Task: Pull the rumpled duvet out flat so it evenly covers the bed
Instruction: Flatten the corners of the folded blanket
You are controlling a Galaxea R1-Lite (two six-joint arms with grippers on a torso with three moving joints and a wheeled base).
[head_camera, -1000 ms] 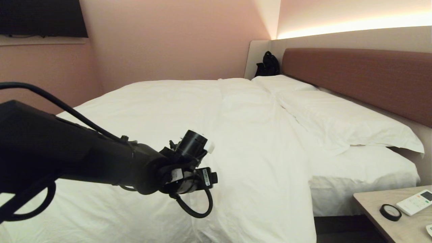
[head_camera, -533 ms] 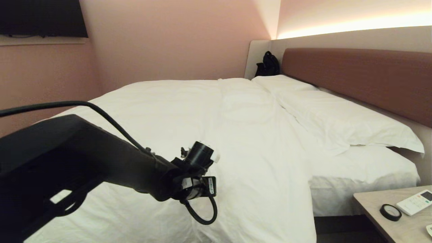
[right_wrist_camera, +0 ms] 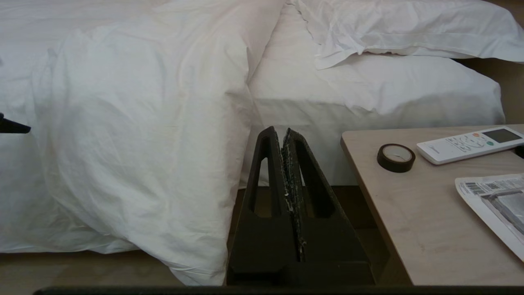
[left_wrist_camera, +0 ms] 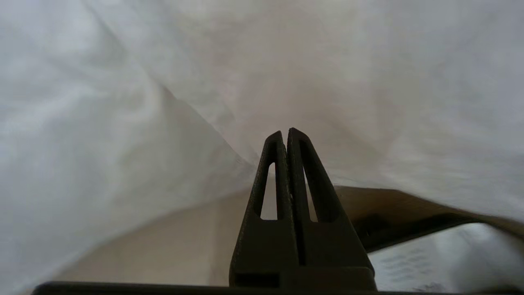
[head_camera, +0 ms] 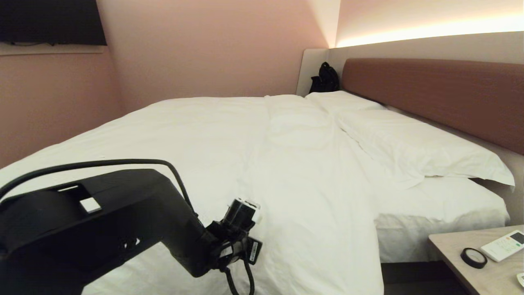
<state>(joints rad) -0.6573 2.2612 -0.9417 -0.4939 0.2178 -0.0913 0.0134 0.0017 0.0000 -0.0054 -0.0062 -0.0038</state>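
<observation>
Nearest to the head camera, the left arm's black forearm fills the lower left corner and slopes down over the near edge of the bed [head_camera: 442, 229]. Its wrist sits low against the white duvet [head_camera: 213, 135]. In the left wrist view the left gripper [left_wrist_camera: 285, 133] has its two dark fingers [left_wrist_camera: 273, 164] pressed tight together, tips up against a draped fold of the duvet; whether any cloth is pinched between them I cannot tell, though the fabric falls away in creases on both sides. Over on the other side, the right gripper [right_wrist_camera: 278, 132] hangs low beside the bed with its fingers [right_wrist_camera: 266, 164] shut on nothing, pointing at the gap between the hanging duvet and the bedside table [right_wrist_camera: 393, 213]. On that table sit a roll of dark tape [right_wrist_camera: 396, 157], a white remote [right_wrist_camera: 470, 144] and a printed sheet [right_wrist_camera: 495, 200]. Moving out across the bed, the duvet spreads over most of the mattress and spills down the near side, with rumpled ridges running toward the head end. To the right of it a strip of bare sheet [head_camera: 434, 205] shows. Beyond that the white pillows [head_camera: 413, 143] lie in a row against the brown headboard [head_camera: 434, 90]. At the far corner a black bag [head_camera: 325, 78] stands beside the headboard, and a dark screen [head_camera: 49, 20] hangs high on the left wall.
</observation>
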